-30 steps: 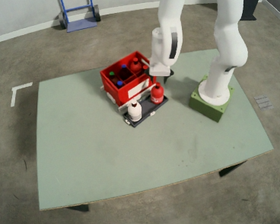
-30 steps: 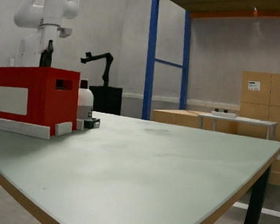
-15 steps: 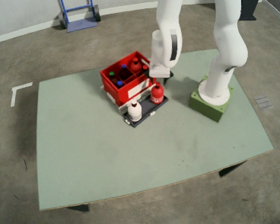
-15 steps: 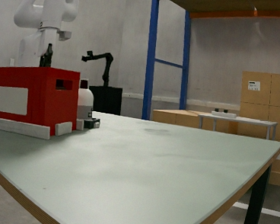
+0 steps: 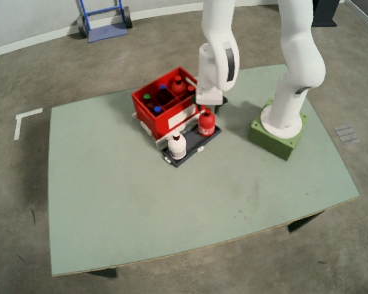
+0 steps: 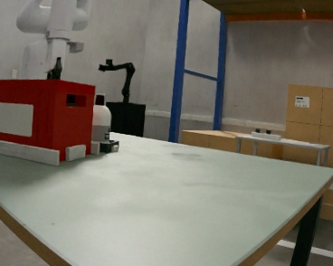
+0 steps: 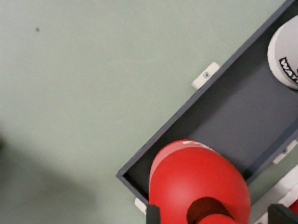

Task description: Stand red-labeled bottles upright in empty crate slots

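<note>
Red bottle point(image 5: 206, 123) point(image 7: 197, 180): standing upright on the tray, right under the gripper; wrist cam cuts off its lower edge, and the crate blocks it in the exterior shot
Gripper point(image 5: 210, 106) point(image 6: 55, 71) point(image 7: 217, 215): part-way open, nothing gripped; fingertips barely poke into the wrist shot, either side of the bottle top
Tray point(image 5: 193, 140) point(image 6: 109, 146) point(image 7: 240, 105): dark one below the gripper, mostly hidden in the exterior view
White bottle point(image 5: 177, 146) point(image 6: 102, 119) point(image 7: 287, 55): upright at the tray's other end, farther from the gripper, chopped off by the wrist frame
Crate point(image 5: 150, 116) point(image 6: 72, 127) point(image 7: 295, 206): red, just beside the tray and gripper, only a sliver in wrist
Crate bottles: green cap point(image 5: 147, 96), two blue caps point(image 5: 163, 87), red-topped ones point(image 5: 178, 86) nearest the gripper; can't make out their labels
Arm base point(image 5: 275, 145): green block, well off to the gripper's side
</note>
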`<control>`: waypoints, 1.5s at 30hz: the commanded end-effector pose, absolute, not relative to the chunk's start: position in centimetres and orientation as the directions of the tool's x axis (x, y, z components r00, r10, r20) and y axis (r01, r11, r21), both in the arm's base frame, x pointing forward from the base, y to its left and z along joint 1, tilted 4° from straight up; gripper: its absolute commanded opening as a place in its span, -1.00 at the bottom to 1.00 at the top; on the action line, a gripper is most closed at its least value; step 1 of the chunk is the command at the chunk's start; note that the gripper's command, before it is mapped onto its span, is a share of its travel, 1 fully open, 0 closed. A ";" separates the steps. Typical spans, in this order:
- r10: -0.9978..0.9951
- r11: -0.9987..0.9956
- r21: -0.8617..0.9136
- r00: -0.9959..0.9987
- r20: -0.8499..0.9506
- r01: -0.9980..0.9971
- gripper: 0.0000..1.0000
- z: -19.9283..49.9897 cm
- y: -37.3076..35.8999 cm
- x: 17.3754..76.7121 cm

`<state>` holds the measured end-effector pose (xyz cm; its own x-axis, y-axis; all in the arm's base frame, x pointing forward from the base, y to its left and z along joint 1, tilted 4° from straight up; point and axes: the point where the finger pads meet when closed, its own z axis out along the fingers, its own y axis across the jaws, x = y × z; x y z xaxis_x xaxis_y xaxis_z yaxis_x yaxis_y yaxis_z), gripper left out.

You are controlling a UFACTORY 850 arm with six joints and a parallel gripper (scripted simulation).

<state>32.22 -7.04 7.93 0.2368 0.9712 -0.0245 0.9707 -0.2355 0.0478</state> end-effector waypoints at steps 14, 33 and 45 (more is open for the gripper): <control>0.971 -0.236 0.055 0.238 -0.035 0.970 0.31 7.0 -7.1 32.3; 0.971 -0.236 0.055 0.238 -0.034 0.970 0.31 6.9 -7.1 32.3; 0.971 -0.236 0.055 0.238 -0.034 0.970 -1.00 6.9 -7.1 32.3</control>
<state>32.28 -7.09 6.86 0.2369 0.9712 -0.0260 0.9709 -0.2357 0.0427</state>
